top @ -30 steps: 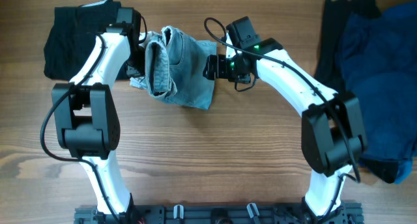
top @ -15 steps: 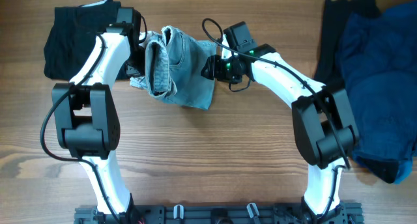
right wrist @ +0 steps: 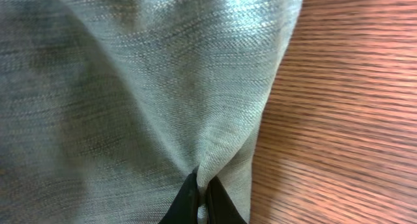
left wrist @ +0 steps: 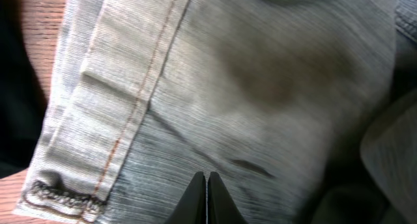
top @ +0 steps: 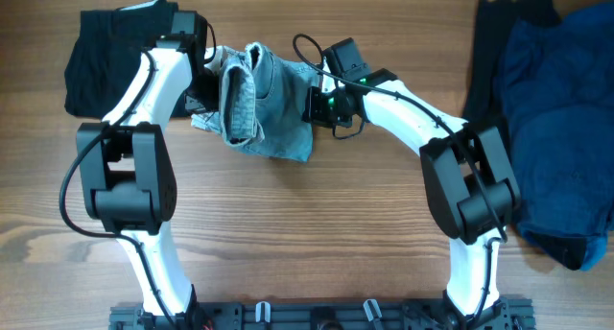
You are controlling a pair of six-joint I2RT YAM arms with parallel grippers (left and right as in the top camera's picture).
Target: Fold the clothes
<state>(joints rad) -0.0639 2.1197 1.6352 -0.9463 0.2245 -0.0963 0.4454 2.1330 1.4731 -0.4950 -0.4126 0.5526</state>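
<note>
I am pinching the denim shorts (top: 278,119), upper centre, with closed right gripper (right wrist: 201,190), left gripper shut and empty, thin edge bite risking slippage.

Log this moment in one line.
left end effector: shut and empty over denim shorts | right end effector: shut on denim shorts edge | fold: partial

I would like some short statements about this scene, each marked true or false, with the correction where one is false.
1. The right claw pinches an edge of the denim shorts. True.
2. The left claw is wide open over bare wood. False: it is shut and empty over the denim shorts.
3. The dark blue pile lies on top of the denim shorts. False: it lies apart, beyond the right arm.
4. The table is wooden. True.
5. The denim shorts lie spread flat. False: one part is bunched into a roll.
</note>
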